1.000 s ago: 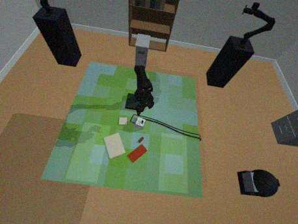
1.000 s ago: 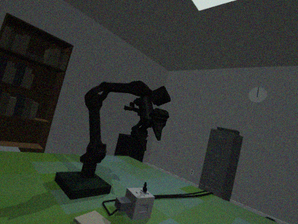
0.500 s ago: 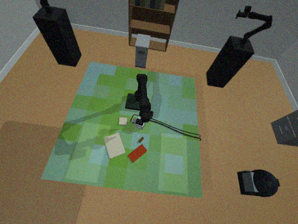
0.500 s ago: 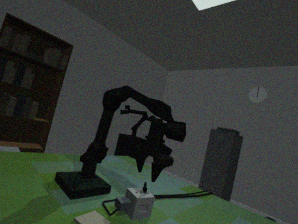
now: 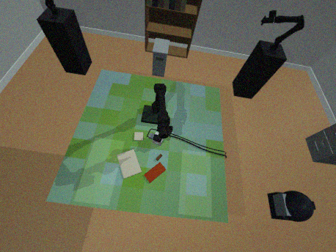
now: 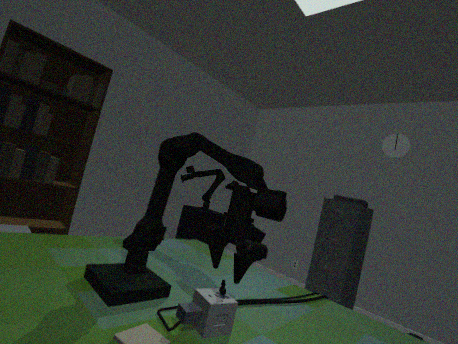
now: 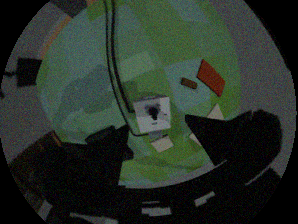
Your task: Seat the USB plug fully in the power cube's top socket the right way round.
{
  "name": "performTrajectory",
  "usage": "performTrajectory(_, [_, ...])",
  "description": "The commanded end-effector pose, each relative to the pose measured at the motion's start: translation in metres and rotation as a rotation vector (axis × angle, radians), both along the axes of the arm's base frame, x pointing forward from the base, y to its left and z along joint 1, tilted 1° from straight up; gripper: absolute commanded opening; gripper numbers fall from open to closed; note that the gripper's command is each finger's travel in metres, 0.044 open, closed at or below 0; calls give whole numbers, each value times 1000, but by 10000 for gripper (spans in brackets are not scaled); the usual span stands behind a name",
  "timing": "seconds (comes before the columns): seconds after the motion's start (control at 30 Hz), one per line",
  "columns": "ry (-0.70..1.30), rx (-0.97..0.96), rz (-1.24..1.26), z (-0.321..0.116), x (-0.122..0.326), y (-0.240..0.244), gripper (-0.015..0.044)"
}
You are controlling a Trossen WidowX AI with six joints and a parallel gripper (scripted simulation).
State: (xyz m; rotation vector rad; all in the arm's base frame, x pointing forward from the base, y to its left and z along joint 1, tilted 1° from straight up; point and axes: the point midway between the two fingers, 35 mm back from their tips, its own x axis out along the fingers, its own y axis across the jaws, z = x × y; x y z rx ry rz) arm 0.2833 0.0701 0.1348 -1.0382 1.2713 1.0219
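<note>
End effector (image 6: 226, 274) (image 7: 157, 121): black, two fingers, spread wide with nothing between them; pointing down, above the power cube and apart from it.

Power cube (image 6: 216, 312) (image 7: 145, 123): pale, boxy, on the green patchwork surface (image 5: 99, 146) (image 6: 30, 280) (image 7: 190, 30), inward from all edges.

USB plug (image 6: 223, 289) (image 7: 153, 114): small, dark, standing upright from the cube's top, part of it exposed.

Adapter block (image 6: 188, 313): grey, against the cube's side; black cable attached.

Cables (image 5: 198, 145) (image 6: 280, 300) (image 7: 111, 55): two, black, running to one side edge of the surface.

Red item (image 5: 155, 172) (image 7: 211, 77): flat, rectangular; small brown piece (image 5: 158, 157) (image 7: 189, 83) near it.
</note>
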Motion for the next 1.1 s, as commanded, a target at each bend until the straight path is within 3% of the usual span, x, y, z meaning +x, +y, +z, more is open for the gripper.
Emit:
performTrajectory(0.0, [5, 4, 3, -6, -1, 1, 440])
performTrajectory(0.63, [5, 4, 3, -19, 0, 1, 440])
performTrajectory(1.07, [2, 0, 0, -18, 0, 0, 99])
